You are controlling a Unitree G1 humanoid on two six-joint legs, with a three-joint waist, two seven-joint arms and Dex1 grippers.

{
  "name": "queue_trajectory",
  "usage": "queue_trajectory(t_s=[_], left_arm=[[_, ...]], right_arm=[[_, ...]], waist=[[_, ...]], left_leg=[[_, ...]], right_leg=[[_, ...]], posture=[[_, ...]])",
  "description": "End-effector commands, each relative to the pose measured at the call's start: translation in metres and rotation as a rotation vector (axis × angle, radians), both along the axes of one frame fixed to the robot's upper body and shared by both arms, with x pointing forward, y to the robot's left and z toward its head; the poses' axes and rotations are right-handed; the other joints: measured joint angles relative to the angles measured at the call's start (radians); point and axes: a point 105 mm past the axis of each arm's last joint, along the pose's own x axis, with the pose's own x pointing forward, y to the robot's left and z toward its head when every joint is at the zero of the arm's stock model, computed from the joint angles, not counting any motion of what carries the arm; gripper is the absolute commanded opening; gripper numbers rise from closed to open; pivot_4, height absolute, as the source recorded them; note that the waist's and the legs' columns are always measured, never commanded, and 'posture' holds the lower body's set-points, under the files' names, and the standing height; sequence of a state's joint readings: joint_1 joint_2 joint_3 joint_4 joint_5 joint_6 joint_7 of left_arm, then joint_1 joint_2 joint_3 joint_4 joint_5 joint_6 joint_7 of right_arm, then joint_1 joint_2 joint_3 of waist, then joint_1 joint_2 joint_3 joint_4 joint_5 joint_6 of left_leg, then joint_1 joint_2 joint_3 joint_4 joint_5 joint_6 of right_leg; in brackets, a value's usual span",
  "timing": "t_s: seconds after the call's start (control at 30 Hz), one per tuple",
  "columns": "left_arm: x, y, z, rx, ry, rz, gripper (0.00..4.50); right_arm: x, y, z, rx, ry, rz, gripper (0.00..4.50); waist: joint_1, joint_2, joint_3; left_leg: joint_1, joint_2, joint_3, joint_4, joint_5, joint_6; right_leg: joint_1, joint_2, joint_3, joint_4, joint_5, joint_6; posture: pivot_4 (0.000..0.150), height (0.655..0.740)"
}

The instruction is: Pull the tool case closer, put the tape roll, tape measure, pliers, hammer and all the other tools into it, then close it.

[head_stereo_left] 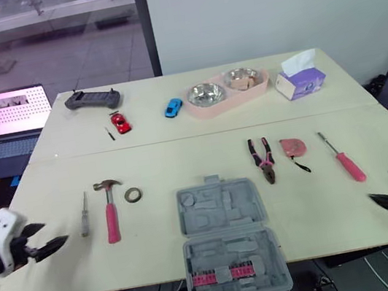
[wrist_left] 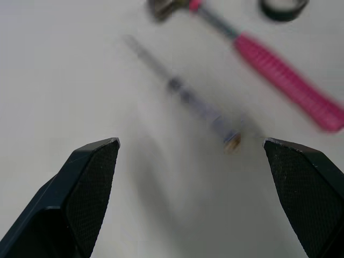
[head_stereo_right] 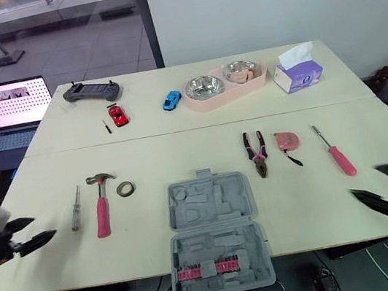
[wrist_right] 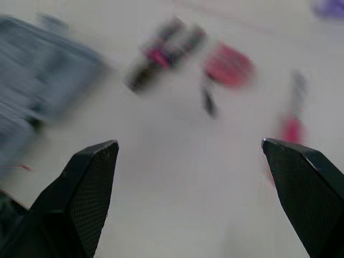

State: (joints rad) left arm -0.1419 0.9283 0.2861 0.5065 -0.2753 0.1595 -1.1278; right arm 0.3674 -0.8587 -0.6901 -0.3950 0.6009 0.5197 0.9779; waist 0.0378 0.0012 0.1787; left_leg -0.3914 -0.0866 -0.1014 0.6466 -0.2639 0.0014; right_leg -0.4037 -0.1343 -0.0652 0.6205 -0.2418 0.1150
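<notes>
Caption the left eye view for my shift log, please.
Open tool case at the near table edge, hammer left and pliers right of it, left gripper and right gripper open and empty.

grey tool case [head_stereo_left: 223, 214] open at near edge; hammer [head_stereo_left: 111, 219], tape roll [head_stereo_left: 134, 201] left; pliers [head_stereo_left: 263, 160], tape measure [head_stereo_left: 292, 147] right.

Bright, even indoor light; head views clear, wrist views blurred.
The pale table [head_stereo_left: 181, 155] is lit softly from above, so the hammer [head_stereo_left: 111, 218] and open tool case [head_stereo_left: 223, 214] cast only faint, short shadows. The laptop screen [head_stereo_left: 15, 111] glows nearly blown out, and the steel bowls [head_stereo_left: 206, 95] carry small glints. In the left wrist view the fingers [wrist_left: 86, 199] of the left gripper [wrist_left: 191, 141] are crisp while the slim screwdriver [wrist_left: 183, 99] lies out of focus. Beyond the right gripper [wrist_right: 188, 141], the pliers [wrist_right: 164, 51], tape measure [wrist_right: 228, 64] and pink screwdriver [wrist_right: 293, 129] smear into streaks.
</notes>
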Motion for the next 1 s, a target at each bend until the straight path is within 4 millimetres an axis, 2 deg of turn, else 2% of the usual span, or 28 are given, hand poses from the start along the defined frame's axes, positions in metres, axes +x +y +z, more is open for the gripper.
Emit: queue_trajectory(t_s=[0.03, 0.13, 0.23, 0.33, 0.43, 0.53, 0.7, 1.0], left_arm=[[0.021, -0.041, 0.02, 0.058, -0.143, -0.228, 4.5], [0.027, -0.07, 0.013, 0.071, -0.079, -0.414, 4.5], [0.042, -0.086, 0.011, 0.066, -0.017, -0.492, 4.5], [0.06, -0.104, 0.006, 0.159, 0.04, -0.619, 4.5], [0.07, -0.113, 0.0, 0.257, 0.095, -0.706, 4.5], [0.077, -0.121, -0.002, 0.274, 0.12, -0.731, 4.5], [0.082, -0.12, -0.008, 0.314, 0.148, -0.719, 4.5], [0.087, -0.123, -0.011, 0.339, 0.165, -0.713, 4.5]], right_arm=[[0.011, 0.062, 0.017, -0.004, -0.045, 0.219, 4.49], [0.022, 0.097, 0.017, -0.039, -0.051, 0.35, 4.49], [0.031, 0.116, 0.015, -0.063, -0.055, 0.423, 4.49], [0.039, 0.135, 0.016, -0.08, -0.056, 0.517, 4.49], [0.047, 0.142, 0.014, -0.123, -0.059, 0.555, 4.49], [0.054, 0.148, 0.011, -0.139, -0.062, 0.562, 4.49], [0.059, 0.16, 0.01, -0.136, -0.072, 0.586, 4.49], [0.069, 0.17, 0.008, -0.136, -0.11, 0.606, 4.49]], waist=[[0.001, 0.0, 0.0], [0.002, -0.001, 0.0], [0.004, -0.004, 0.001], [0.005, -0.005, 0.001], [0.001, -0.007, 0.001], [-0.006, -0.008, 0.001], [-0.025, -0.009, 0.002], [-0.027, -0.01, 0.003]], left_leg=[[0.0, 0.0, 0.0, 0.0, 0.0, 0.0], [-0.001, -0.001, 0.0, 0.0, 0.001, 0.001], [-0.003, -0.002, 0.0, 0.0, 0.002, 0.003], [-0.005, -0.004, 0.0, 0.002, 0.002, 0.004], [-0.005, -0.005, 0.001, 0.004, 0.002, 0.004], [-0.005, -0.005, 0.002, 0.004, 0.001, 0.005], [-0.005, -0.004, 0.003, 0.003, 0.001, 0.006], [-0.004, -0.004, 0.003, 0.006, 0.002, 0.005]], right_leg=[[0.0, 0.0, 0.0, 0.0, 0.0, 0.0], [-0.001, 0.0, 0.0, -0.002, 0.004, -0.004], [-0.002, 0.001, 0.0, -0.003, 0.004, -0.004], [-0.003, 0.001, -0.002, -0.003, 0.006, -0.001], [-0.002, 0.001, -0.002, -0.004, 0.007, 0.001], [-0.003, 0.001, -0.001, -0.003, 0.007, 0.001], [-0.004, 0.002, -0.001, 0.0, 0.007, 0.001], [-0.004, 0.002, 0.0, 0.005, 0.007, 0.001]], posture=[[0.15, 0.74], [0.15, 0.74], [0.15, 0.74], [0.15, 0.74], [0.15, 0.74], [0.15, 0.74], [0.15, 0.74], [0.15, 0.74]])
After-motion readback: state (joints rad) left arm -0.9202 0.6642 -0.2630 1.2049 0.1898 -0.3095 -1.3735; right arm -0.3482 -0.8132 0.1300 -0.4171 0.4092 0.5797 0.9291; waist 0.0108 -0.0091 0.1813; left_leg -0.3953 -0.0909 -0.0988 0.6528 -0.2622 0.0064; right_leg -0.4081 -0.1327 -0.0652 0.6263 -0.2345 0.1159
